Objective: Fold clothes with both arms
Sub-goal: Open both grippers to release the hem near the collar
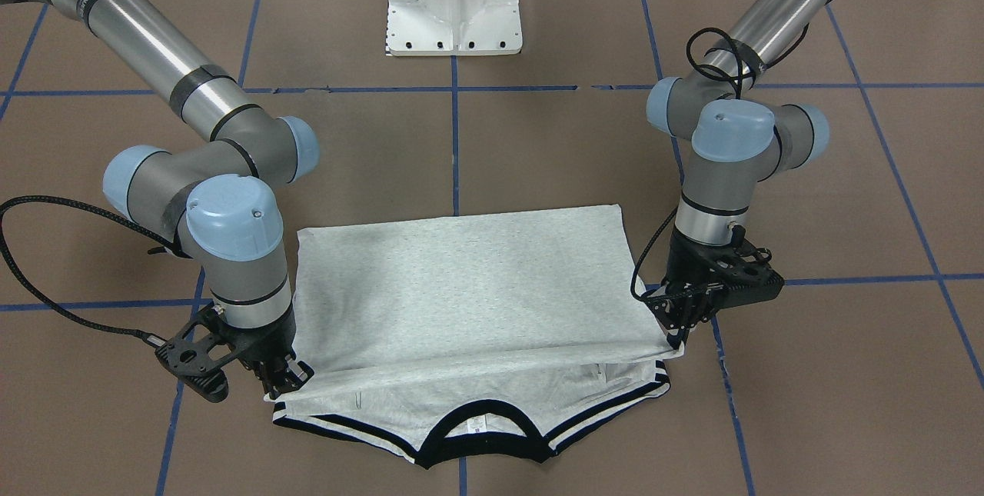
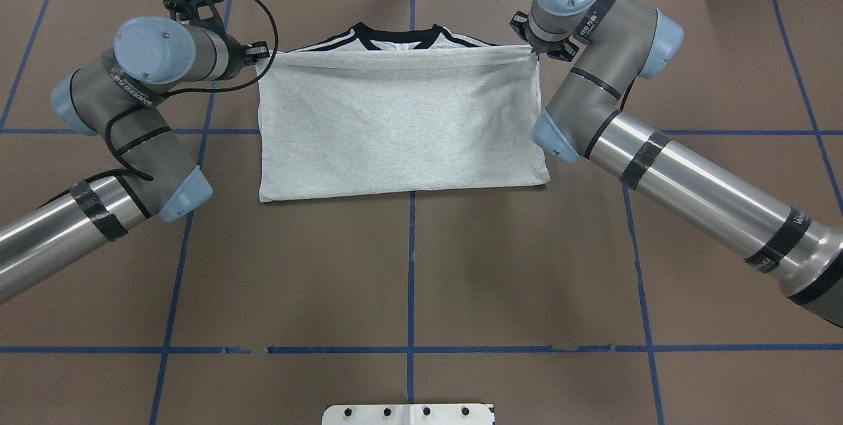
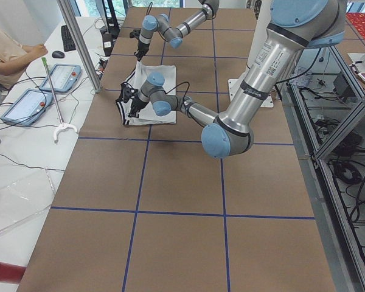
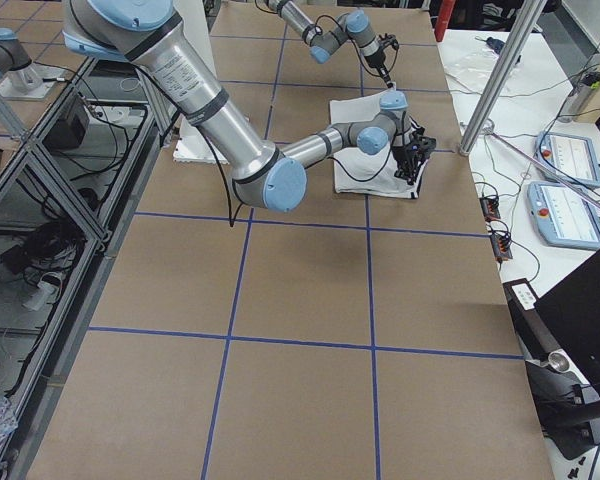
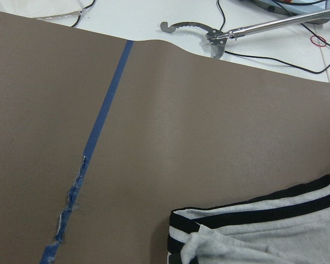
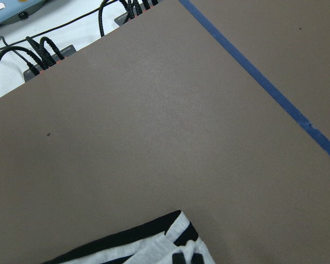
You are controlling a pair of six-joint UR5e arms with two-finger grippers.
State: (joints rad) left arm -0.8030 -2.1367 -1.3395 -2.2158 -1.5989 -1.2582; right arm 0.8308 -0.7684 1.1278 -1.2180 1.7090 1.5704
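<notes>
T-shirt (image 1: pixel 461 281): light grey, folded over itself, lying flat across the middle blue line at the table's far side from the robot. Its black collar (image 2: pixel 395 34) and striped shoulders show beyond the top layer.
Table (image 2: pixel 296 267): brown paper with a blue tape grid; white pedestal (image 1: pixel 453 11) at the robot's edge.
Room: side bench with control pendants (image 3: pixel 19 104), a person's arm (image 3: pixel 15 52), and a reacher tool (image 5: pixel 209 36).
Left gripper (image 1: pixel 678 338): pointing down, pinching the top layer's corner.
Right gripper (image 1: pixel 286 381): likewise clamped on the opposite corner.
Arms: elbows bent, wrists upright.
</notes>
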